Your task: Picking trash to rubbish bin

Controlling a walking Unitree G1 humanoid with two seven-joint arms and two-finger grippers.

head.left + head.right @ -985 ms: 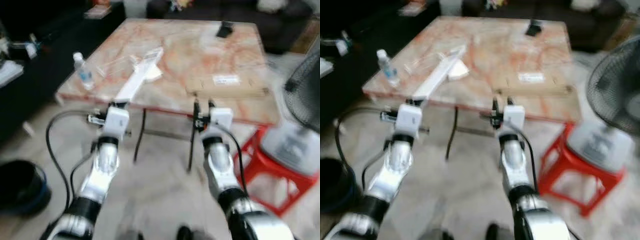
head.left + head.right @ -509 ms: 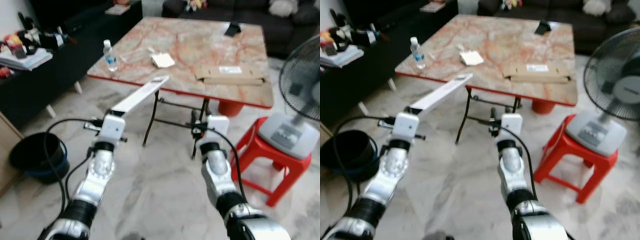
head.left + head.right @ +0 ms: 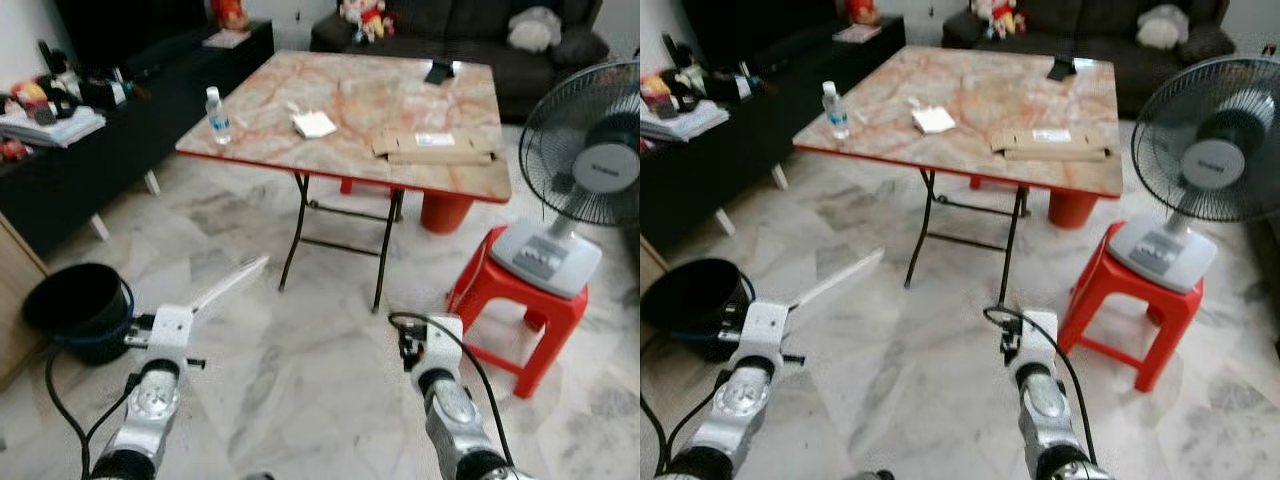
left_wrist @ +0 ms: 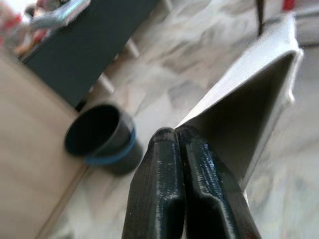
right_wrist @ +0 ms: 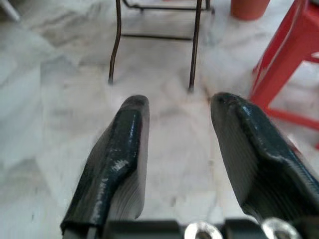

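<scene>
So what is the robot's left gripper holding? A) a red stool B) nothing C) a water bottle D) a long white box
D: the left gripper has its black fingers shut on the long white box, which sticks out over the floor away from the black bin.

**A Room With a Marble Floor**

The floor point(image 3: 330, 350) was pale grey marble. A folding table point(image 3: 360, 100) with an orange stone top stood ahead. A fan point(image 3: 580, 170) sat on a red stool point(image 3: 520, 310). A dark sofa point(image 3: 470, 30) stood behind.
</scene>
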